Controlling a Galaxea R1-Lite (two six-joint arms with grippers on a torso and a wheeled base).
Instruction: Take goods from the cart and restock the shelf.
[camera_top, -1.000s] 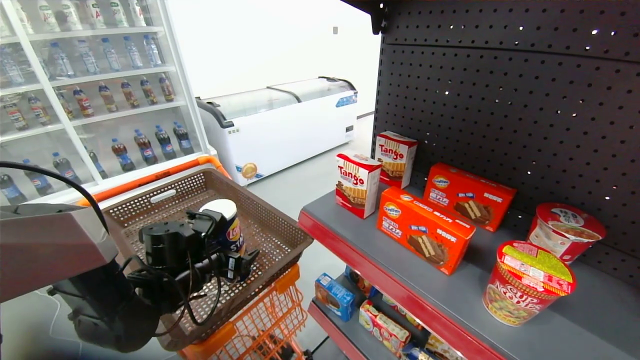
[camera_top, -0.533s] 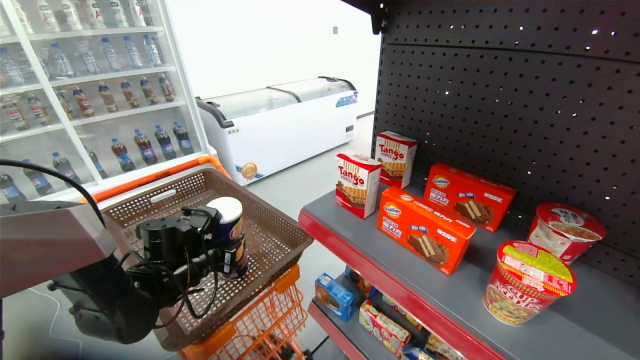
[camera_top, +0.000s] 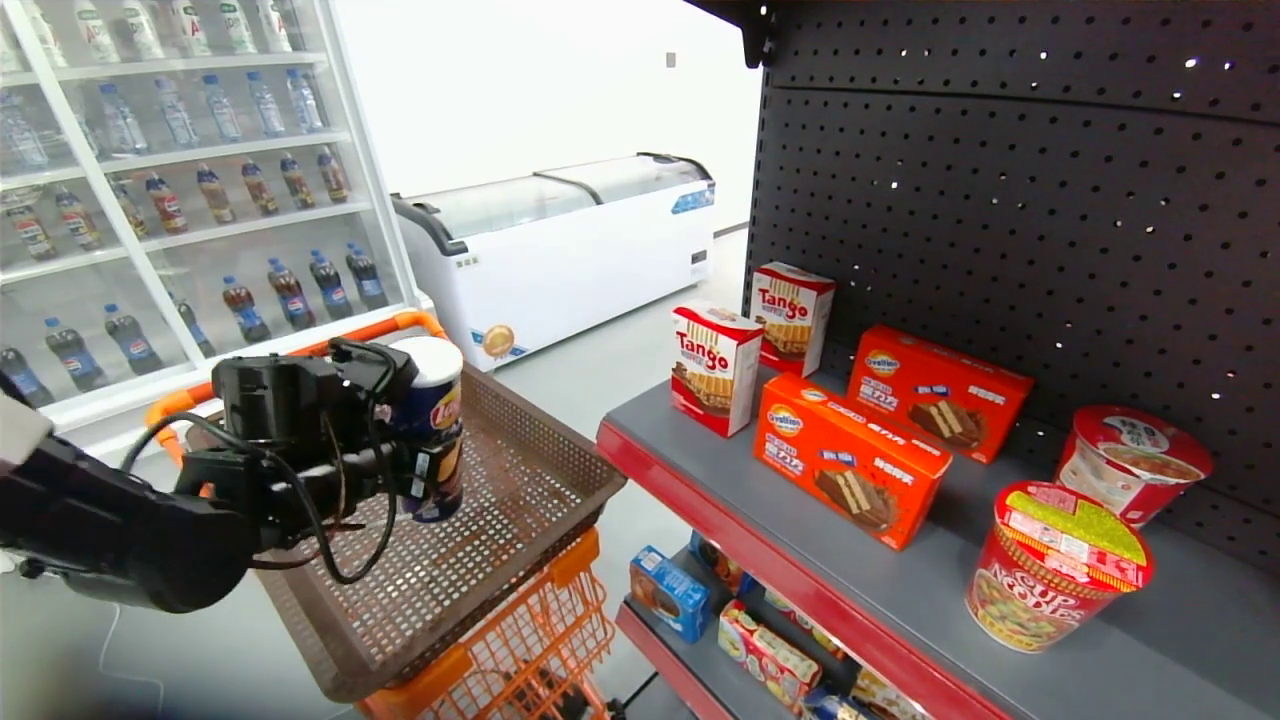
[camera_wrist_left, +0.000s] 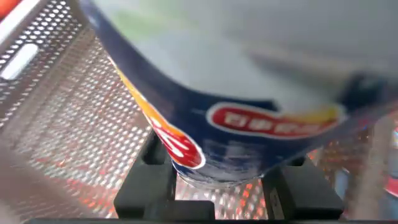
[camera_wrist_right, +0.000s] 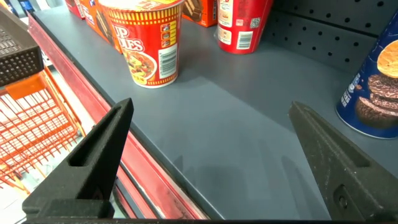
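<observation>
A blue chips can (camera_top: 434, 430) with a white lid stands upright in my left gripper (camera_top: 432, 468), which is shut on it just above the brown perforated basket (camera_top: 520, 470) on the orange cart (camera_top: 520, 640). In the left wrist view the chips can (camera_wrist_left: 236, 137) sits between the black fingers (camera_wrist_left: 149, 183), with the basket floor (camera_wrist_left: 74, 118) beneath. My right gripper (camera_wrist_right: 211, 109) is open with nothing between its fingers, hovering over a bare stretch of the grey shelf (camera_wrist_right: 236, 155). The shelf (camera_top: 700, 470) with its red front edge is to the right of the cart.
On the shelf stand two wafer boxes (camera_top: 715, 368), two orange biscuit boxes (camera_top: 850, 460) and two noodle cups (camera_top: 1055, 565). Near my right gripper are a noodle cup (camera_wrist_right: 149, 40) and a blue can (camera_wrist_right: 373, 87). A pegboard wall (camera_top: 1000, 200) backs the shelf. A chest freezer (camera_top: 560, 250) stands behind.
My left gripper has lifted the chips can up from the basket floor and carried it slightly leftward. The goods on the shelf have stayed in place.
</observation>
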